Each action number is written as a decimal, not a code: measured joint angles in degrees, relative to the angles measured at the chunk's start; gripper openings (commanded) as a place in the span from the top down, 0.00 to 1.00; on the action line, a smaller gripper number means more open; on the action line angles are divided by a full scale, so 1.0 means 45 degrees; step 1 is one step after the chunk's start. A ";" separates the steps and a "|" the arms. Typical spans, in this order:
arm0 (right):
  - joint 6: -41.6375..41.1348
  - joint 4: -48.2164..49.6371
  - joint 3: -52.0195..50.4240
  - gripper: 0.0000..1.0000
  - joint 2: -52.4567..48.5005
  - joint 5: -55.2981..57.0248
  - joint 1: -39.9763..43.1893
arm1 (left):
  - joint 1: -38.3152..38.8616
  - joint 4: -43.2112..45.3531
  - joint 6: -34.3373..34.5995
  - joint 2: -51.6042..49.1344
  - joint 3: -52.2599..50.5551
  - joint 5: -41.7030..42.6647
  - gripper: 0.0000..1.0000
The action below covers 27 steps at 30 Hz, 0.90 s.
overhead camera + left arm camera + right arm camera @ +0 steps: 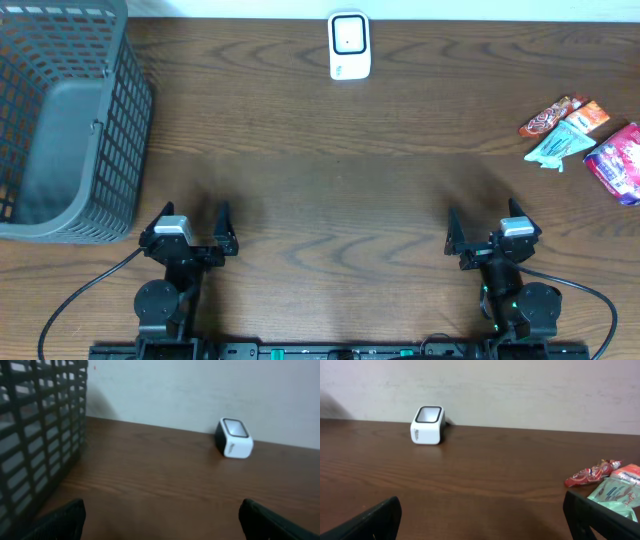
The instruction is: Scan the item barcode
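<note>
L gripper (pixel 161 521) hovering low over wood table (pixel 160 485), jaws spread wide, nothing btwn them. Only the dark fingers (pixel 62 521) showing, at bottom corners. Grey mesh basket (pixel 35 435) filling L edge, standing on table. White scanner (pixel 234 438) w/ dark window sitting far back, R of centre, close to wall (pixel 190 390), well apart from basket.
</note>
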<state>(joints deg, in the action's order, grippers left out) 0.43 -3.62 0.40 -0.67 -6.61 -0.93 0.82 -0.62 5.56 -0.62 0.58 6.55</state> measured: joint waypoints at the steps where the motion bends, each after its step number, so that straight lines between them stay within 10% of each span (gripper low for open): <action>1: 0.0000 -0.0005 0.0000 0.01 0.0005 0.0005 0.0000 | -0.0005 -0.0053 -0.0097 0.0000 0.0024 -0.0044 0.02; 27: 0.0000 0.0000 0.0000 0.01 0.0000 0.0005 0.0000 | -0.0005 -0.0204 -0.1477 0.0000 0.0097 -0.0500 0.02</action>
<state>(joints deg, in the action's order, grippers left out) 0.43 -3.62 0.40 -0.67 -6.59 -0.93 0.80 -1.54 -1.08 -0.62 1.02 4.29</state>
